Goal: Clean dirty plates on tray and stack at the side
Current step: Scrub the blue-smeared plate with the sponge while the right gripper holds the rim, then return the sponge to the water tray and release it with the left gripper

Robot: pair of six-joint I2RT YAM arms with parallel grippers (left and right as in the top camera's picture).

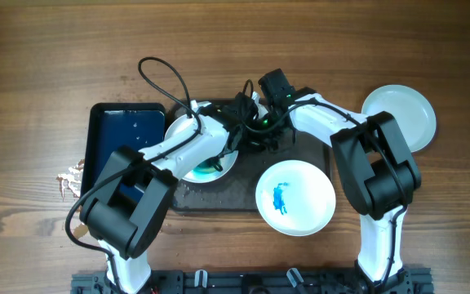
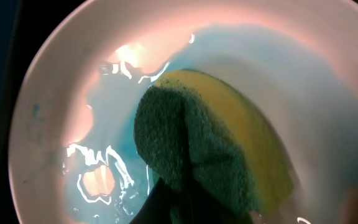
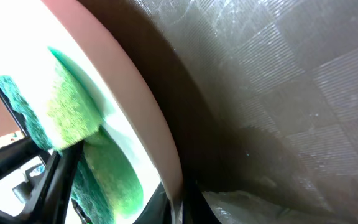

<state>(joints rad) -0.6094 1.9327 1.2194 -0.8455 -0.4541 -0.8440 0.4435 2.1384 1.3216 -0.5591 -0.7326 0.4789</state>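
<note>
A: Left jaws are clamped shut on the sponge (image 2: 216, 155), which is pressed into the wet plate (image 2: 55, 124). Right jaws are closed too, apparently pinched on that plate's rim.
B: Plate location?
A: It is sat on the left part of the tray (image 1: 219, 198). A smeared plate (image 1: 295, 197) is overhanging the tray's front right edge. A clean plate (image 1: 398, 114) is parked on the surface, far right.
B: Scrub advice?
A: The rim pinch should be firm so the plate isn't spun. The sponge should be swept across the centre and out to the rim, since faint blue specks are seen near the left rim.
B: View differences?
A: Blue-tinted water and specks are shown most clearly by the left wrist view. Rim against tray texture is shown only by the right wrist view. The other plates are shown only overhead, where the wet plate is mostly hidden by arms.
</note>
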